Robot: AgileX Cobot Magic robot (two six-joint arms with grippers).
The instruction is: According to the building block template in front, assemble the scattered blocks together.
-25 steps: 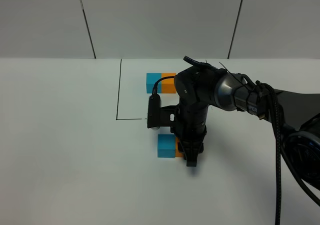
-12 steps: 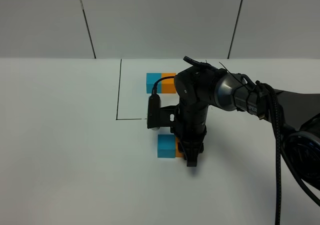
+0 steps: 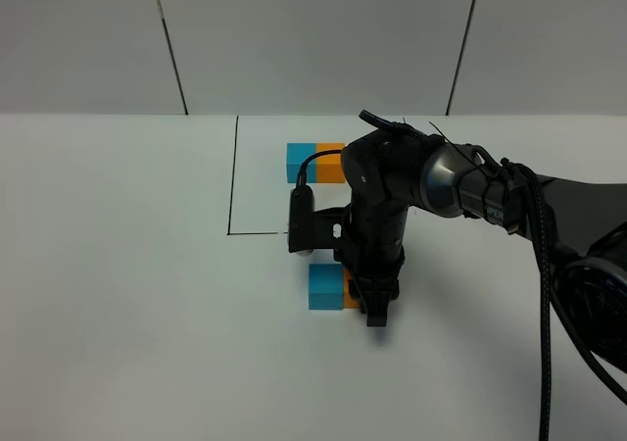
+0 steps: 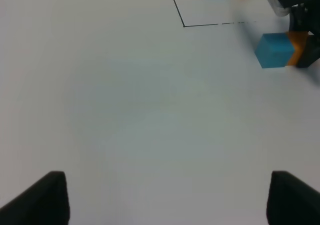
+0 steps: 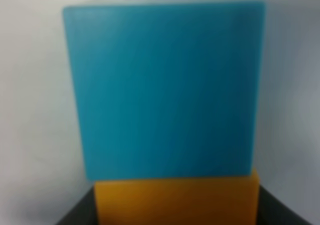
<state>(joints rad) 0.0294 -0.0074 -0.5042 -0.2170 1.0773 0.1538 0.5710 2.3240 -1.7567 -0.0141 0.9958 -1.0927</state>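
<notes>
A plain white table (image 3: 118, 294) under pale wall panels, with a thin black line (image 3: 235, 176) marking off a square at the back. Inside that square sits the template (image 3: 315, 163): blue cube on the left, orange on the right, joined as 1 bar, there to show the order to copy.

Just in front of the square, outside the line, the 2 loose cubes are already touching. The blue cube (image 3: 325, 286) stands free on the table; the orange cube (image 3: 350, 291) is pressed against its right face, matching the template's blue-left, orange-right order. The right gripper (image 3: 375, 304) stands over the orange cube, pointing down, and its wrist view shows dark finger parts on either side of the orange face (image 5: 176, 201). Its jaws are clenched, and I judge they are grasping the orange cube, holding it snug against the blue so the pair sits flush.

The left gripper (image 4: 165, 197) hangs well apart over bare table, its jaws released and holding nothing, probably kept clear so the right arm can work.

The joining looks done or nearly so; letting go remains.
</notes>
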